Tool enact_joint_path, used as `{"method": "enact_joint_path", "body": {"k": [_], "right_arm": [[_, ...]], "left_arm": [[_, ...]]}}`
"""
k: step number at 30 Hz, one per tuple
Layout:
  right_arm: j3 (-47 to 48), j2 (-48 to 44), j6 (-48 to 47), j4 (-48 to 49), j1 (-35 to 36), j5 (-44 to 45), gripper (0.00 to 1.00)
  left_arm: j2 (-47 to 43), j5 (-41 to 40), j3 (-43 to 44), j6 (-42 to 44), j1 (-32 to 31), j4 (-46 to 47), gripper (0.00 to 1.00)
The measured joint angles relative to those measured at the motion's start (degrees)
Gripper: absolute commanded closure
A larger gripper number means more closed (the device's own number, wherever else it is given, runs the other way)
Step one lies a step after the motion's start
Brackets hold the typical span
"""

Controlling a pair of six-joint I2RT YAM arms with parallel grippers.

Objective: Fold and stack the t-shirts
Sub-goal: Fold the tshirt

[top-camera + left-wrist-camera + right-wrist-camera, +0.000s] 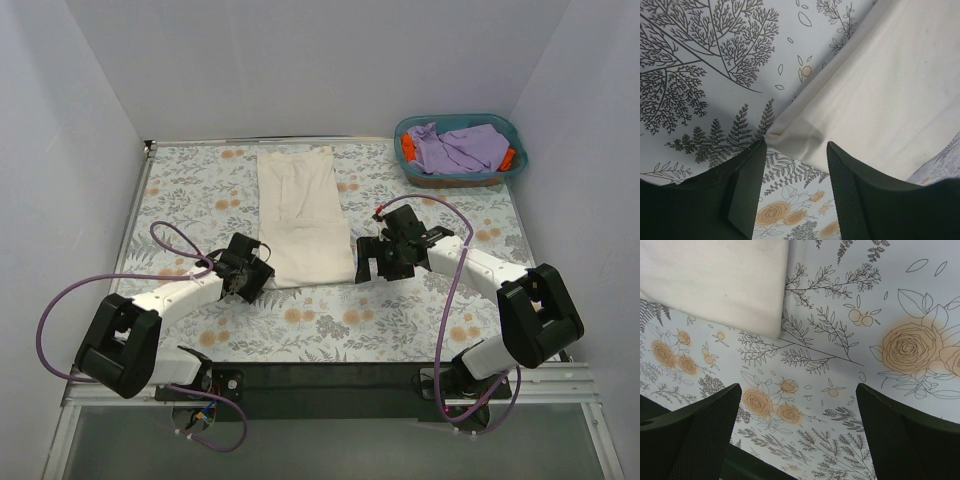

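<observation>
One teal basket point(455, 118), far beyond the right gripper point(797, 405), holds a lavender shirt point(460, 148) and orange-red garment point(407, 150). Both it and the left gripper point(795, 165) gape empty, the cream shirt point(300, 215)'s near corners just ahead.

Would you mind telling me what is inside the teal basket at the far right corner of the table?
A crumpled purple shirt fills the basket, with orange cloth peeking out at both ends. Anything beneath the purple shirt is covered.
</observation>
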Motion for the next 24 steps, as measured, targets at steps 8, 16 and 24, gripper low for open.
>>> {"method": "enact_joint_path", "body": {"k": [8, 16, 24], "right_arm": [[-0.31, 0.00, 0.02, 0.13, 0.00, -0.44, 0.15], [-0.31, 0.02, 0.02, 0.13, 0.00, -0.87, 0.16], [-0.42, 0.02, 0.02, 0.37, 0.00, -1.51, 0.16]], "left_arm": [[0.68, -0.04, 0.11, -0.13, -0.04, 0.96, 0.51], [0.79, -0.28, 0.20, -0.46, -0.04, 0.70, 0.52], [2.21, -0.63, 1.09, -0.52, -0.04, -0.17, 0.65]]}}
